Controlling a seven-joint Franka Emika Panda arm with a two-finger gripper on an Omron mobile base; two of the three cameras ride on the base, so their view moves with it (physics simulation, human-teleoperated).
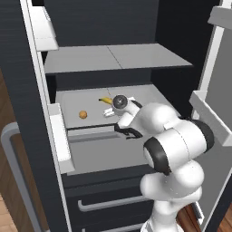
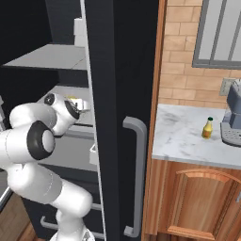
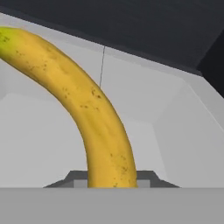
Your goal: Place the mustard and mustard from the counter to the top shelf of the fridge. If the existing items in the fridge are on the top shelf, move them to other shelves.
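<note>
My pincer [image 3: 112, 181] is clamped on the curved, speckled yellow banana [image 3: 94, 113] over the smooth grey tray [image 1: 86, 105].

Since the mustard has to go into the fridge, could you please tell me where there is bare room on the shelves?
The top shelf is bare across its whole width, from door bin to right wall. The tray below is crowded in the middle: the orange lies left, the gripper is shut on the banana at centre. Its right part stays free. The mustard waits on the counter.
</note>
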